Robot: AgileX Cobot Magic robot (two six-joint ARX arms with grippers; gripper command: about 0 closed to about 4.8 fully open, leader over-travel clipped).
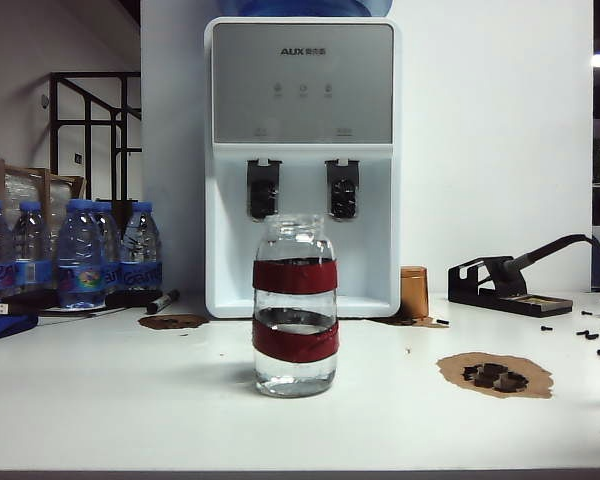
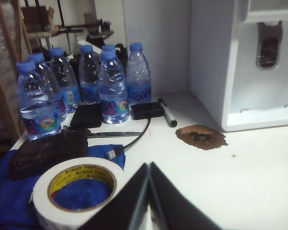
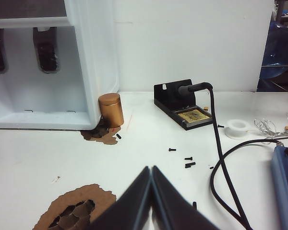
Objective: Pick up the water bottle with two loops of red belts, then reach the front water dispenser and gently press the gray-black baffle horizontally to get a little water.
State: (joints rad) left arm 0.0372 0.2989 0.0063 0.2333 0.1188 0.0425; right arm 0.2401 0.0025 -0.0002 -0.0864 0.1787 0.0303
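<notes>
White water dispenser (image 1: 302,160) stood at the table's back. Water bottle (image 1: 295,306) with two red bands sat upright before it, untouched, seen in neither wrist view. Left gripper (image 2: 150,167) hung pressed together, empty, tape roll (image 2: 77,194) just beside it. Right gripper (image 3: 151,170) likewise pinched closed, empty, soldering stand (image 3: 183,104) well beyond it.

A plain white wall (image 1: 500,140) behind; a dark metal railing (image 1: 95,125) (perhaps stairs) at left.
</notes>
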